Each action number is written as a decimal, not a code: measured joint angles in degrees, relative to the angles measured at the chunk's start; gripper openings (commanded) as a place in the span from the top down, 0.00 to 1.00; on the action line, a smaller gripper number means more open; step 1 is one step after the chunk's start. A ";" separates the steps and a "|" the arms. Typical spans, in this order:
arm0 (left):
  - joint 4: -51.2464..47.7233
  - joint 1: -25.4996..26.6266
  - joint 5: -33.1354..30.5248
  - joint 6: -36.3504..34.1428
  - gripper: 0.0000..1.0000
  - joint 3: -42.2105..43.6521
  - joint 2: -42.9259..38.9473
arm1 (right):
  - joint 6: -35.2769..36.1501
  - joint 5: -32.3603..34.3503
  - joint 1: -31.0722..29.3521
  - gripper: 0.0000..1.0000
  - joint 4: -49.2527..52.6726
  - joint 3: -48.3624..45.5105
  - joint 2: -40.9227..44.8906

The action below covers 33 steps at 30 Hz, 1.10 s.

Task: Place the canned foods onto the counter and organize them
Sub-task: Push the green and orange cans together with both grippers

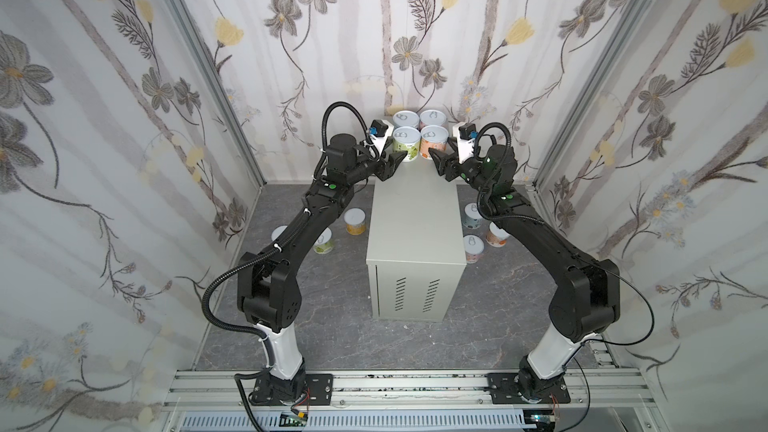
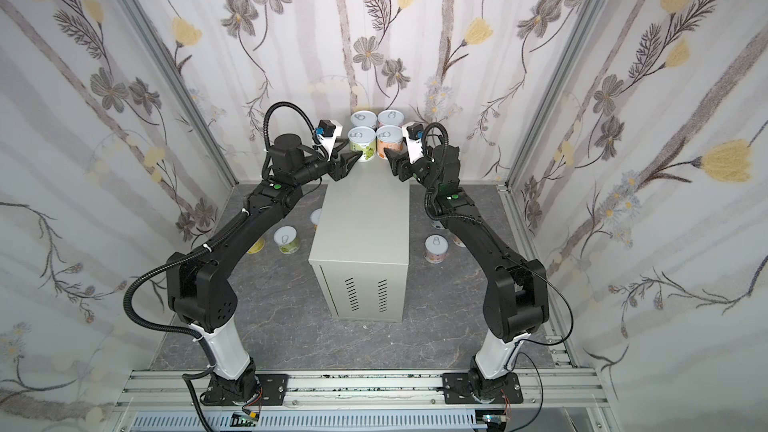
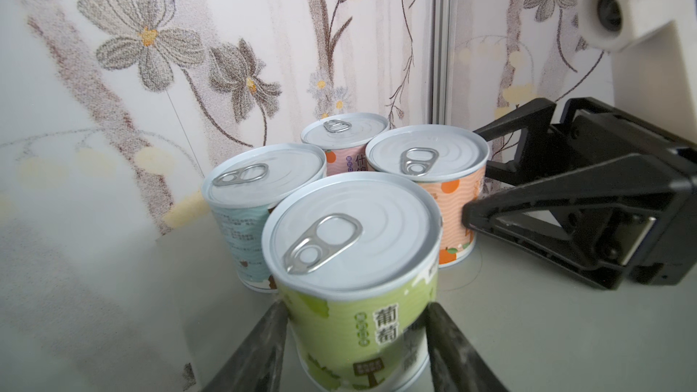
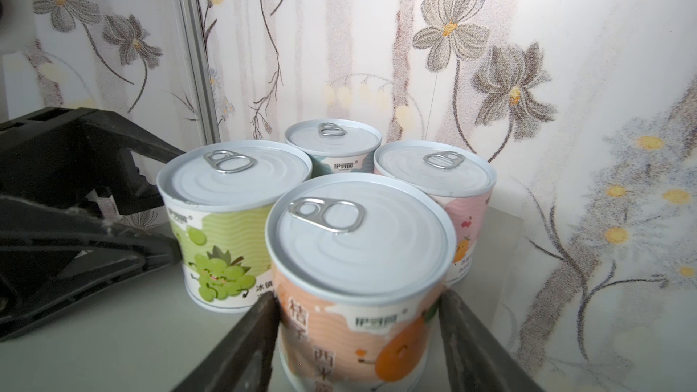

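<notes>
Nearest: ribbed aluminium extrusion rail carrying flat black base plates under both arms. Beyond it is the dark grey marbled floor, matte, with thin pale veins.

The tall boxy pale grey-beige sheet-metal counter stands mid-floor. Flat smooth top, two columns of vent slits on the near face.

Six short cylindrical tins stand upright on the floor, with silvery pull-tab lids. The left-side floor tins number three, as do the right-side floor tins. Some are partly hidden by the arms.

Left gripper: black wedge-shaped fingers with rough, scuffed inner faces, closed against both sides of the green grape-label tin. That tin stands on the counter top.

Right gripper: same build, clamped on the orange-label tin, also seated on the top. The two tins sit just beside each other; contact unclear.

Further back, at the counter's far end:
- The pale-blue-label tin sits behind green.
- The pink-label tin sits behind orange.

Tight two-by-two block, all upright. Lids are stamped with concentric rings, and the labels are smooth with wavy-line print.

Backdrop: grainy floral wallpaper panels and aluminium corner posts.
</notes>
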<state>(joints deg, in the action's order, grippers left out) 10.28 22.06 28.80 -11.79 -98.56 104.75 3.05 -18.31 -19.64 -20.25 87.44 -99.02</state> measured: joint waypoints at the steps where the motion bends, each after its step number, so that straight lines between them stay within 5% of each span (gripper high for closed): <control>1: 0.02 0.00 -0.02 0.00 0.41 0.00 0.02 | 0.00 0.00 0.00 0.33 0.00 0.07 -0.04; 9: 0.15 0.13 -0.09 0.00 0.37 0.00 0.02 | 0.00 -0.22 0.00 0.33 0.00 0.20 -0.17; 20: 0.17 0.33 -0.37 0.00 0.39 0.00 0.07 | 0.02 -0.87 0.04 0.16 -0.20 -0.70 0.59; 33: 0.52 0.50 -1.09 0.04 0.39 0.00 0.20 | 0.42 -0.90 0.39 0.14 -0.02 -2.64 2.51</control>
<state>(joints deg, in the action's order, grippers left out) 10.81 22.57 27.70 -11.75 -98.56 104.95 3.46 -19.20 -19.25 -20.27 84.79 -96.51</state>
